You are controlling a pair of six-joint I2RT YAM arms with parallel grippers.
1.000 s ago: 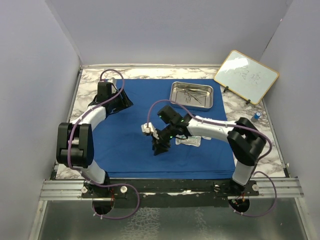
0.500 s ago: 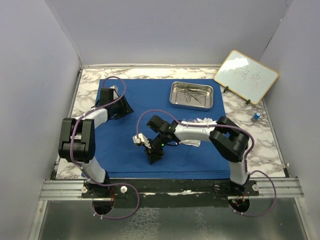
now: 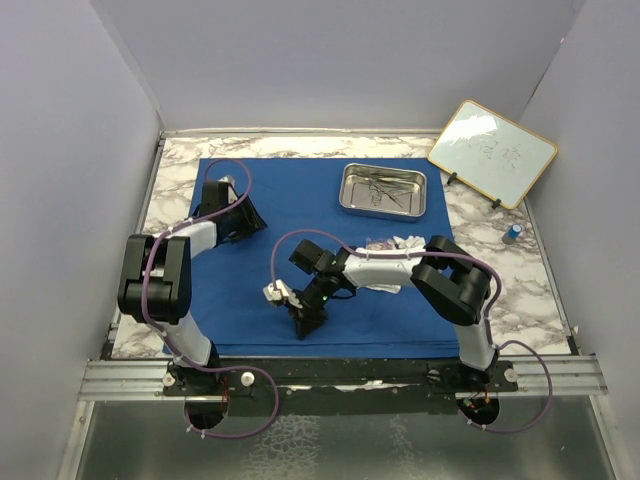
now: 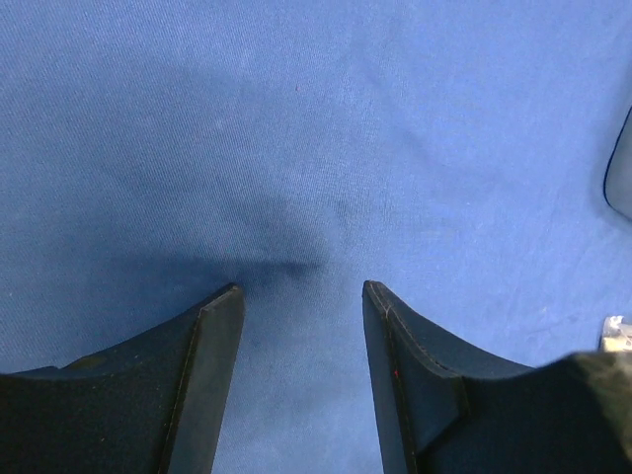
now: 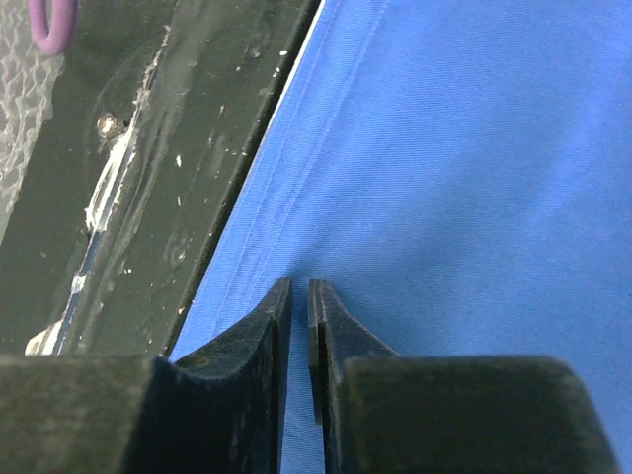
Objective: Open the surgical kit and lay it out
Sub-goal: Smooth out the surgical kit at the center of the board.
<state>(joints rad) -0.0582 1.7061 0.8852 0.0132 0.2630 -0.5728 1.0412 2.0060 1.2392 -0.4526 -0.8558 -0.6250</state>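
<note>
1. The left gripper point(image 4: 301, 289) hangs with its jaws parted and empty over the bare blue cloth wrap point(image 3: 290, 200).
2. The right gripper point(image 5: 296, 284) is closed to a slit at the cloth's near hem, with nothing visible between its jaws.
3. The steel tray point(image 3: 345, 192) sits on the far part of the cloth, well apart from both.

Closed in on three sides by plain, pale grey-lavender panels: back wall point(image 3: 350, 60) at 12 o'clock, left wall point(image 3: 60, 150) at 9, right wall point(image 3: 600, 100) at 3. Below, a white marble-patterned tabletop point(image 3: 300, 147) veined in grey, showing as bare strips at 9, 12 and 3 o'clock. At 2 o'clock, a wood-framed whiteboard point(image 3: 492, 152) propped near the right wall. Along 6 o'clock, an aluminium rail point(image 3: 110, 378) and a scuffed black mounting plate point(image 3: 350, 368), then a dimpled grey metal sheet point(image 3: 330, 440). Lit softly and evenly, with faint shadows only
</note>
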